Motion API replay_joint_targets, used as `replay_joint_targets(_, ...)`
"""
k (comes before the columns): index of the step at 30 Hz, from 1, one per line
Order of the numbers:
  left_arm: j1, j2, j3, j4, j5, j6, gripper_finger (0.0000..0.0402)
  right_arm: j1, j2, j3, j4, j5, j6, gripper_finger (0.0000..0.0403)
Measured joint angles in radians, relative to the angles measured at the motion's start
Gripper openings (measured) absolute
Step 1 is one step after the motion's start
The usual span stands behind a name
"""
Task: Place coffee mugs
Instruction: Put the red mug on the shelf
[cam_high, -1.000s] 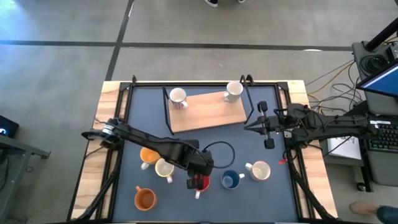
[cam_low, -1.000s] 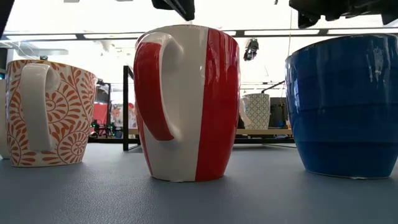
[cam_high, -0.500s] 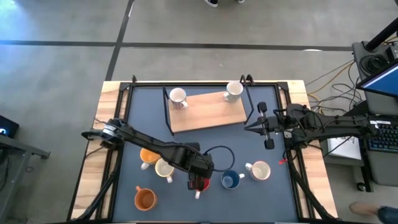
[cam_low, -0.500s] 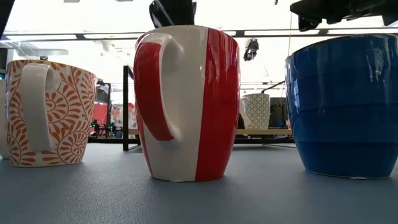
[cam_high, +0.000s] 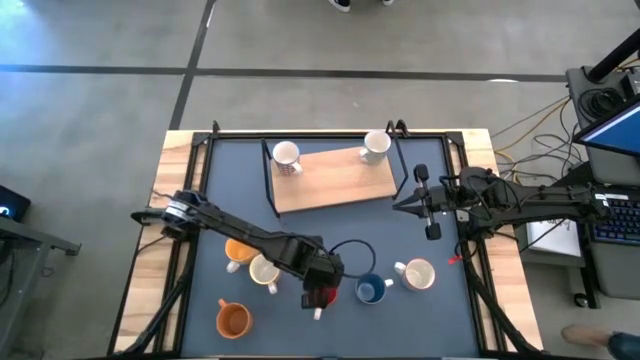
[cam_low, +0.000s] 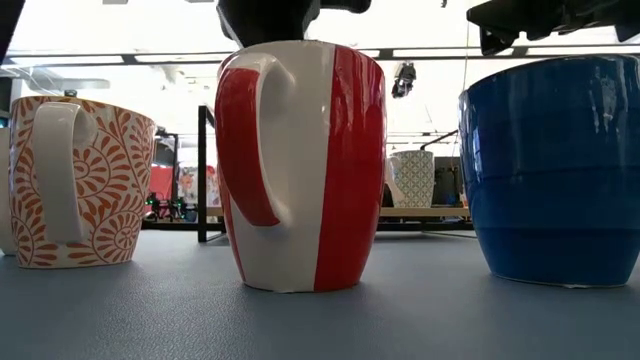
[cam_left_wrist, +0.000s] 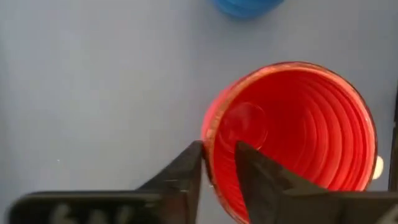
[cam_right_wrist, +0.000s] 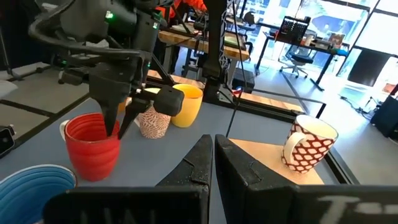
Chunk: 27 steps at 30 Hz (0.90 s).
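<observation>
Step in hand: grasp of the red mug by the left tool, judged from its fingers straddling the rim
Left tool: low over the mug at the near middle of the desk; one finger inside the wall, one outside, a narrow gap between them holding the rim; whether they press on the ceramic yet cannot be told
Red mug: upright on the desk, red with a white panel and handle; nothing seen inside
Next move, as judged: close firmly on the wall, lift straight up clear of the neighbours, carry toward the wooden board at the far middle
Risk, as judged: a one-wall pinch may let the mug tilt as it rises
Right tool: waiting at the right of the desk, beside the board; fingers nearly together, holding nothing
Blue mug: just right of the red one; interior looks empty
Cream mug, right: right of the blue one, upright
Patterned mug: left of the red one, orange scrollwork on white
Orange mug, upper: touching or nearly touching the patterned one
Orange mug, near left: apart, at the near left
Board contents: white patterned mug at its far left corner, pale mug at its far right
</observation>
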<state>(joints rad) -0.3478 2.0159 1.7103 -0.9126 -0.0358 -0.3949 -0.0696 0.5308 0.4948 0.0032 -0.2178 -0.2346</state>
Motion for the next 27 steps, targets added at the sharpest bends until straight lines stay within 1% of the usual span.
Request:
replay_joint_targets(2, 0.007, 0.000, 0.003, 0.003, 0.012, 0.002, 0.0025, 0.000, 0.000, -0.003, 0.000, 0.000, 0.001, 0.0009)
replay_joint_targets(4, 0.013, 0.000, 0.004, 0.004, 0.027, 0.006, 0.0010, 0.000, 0.000, -0.005, -0.002, 0.000, 0.009, 0.0009)
replay_joint_targets(10, 0.019, 0.000, 0.028, -0.003, 0.050, 0.066, 0.0004, 0.000, 0.000, -0.007, -0.010, 0.000, 0.038, 0.0009)
replay_joint_targets(17, 0.050, -0.033, 0.117, -0.058, 0.046, 0.186, 0.0002, 0.000, 0.001, -0.007, -0.013, 0.000, 0.030, 0.0009)
replay_joint_targets(20, 0.080, -0.052, 0.170, -0.057, 0.050, 0.256, 0.0002, 0.000, 0.001, -0.007, -0.015, 0.000, 0.028, 0.0009)
replay_joint_targets(23, 0.127, -0.057, 0.245, -0.102, 0.050, 0.326, 0.0001, 0.000, 0.001, -0.007, -0.016, 0.000, 0.028, 0.0009)
replay_joint_targets(27, 0.194, -0.057, 0.318, -0.134, 0.004, 0.425, 0.0001, 0.000, 0.001, -0.007, -0.017, 0.000, 0.022, 0.0009)
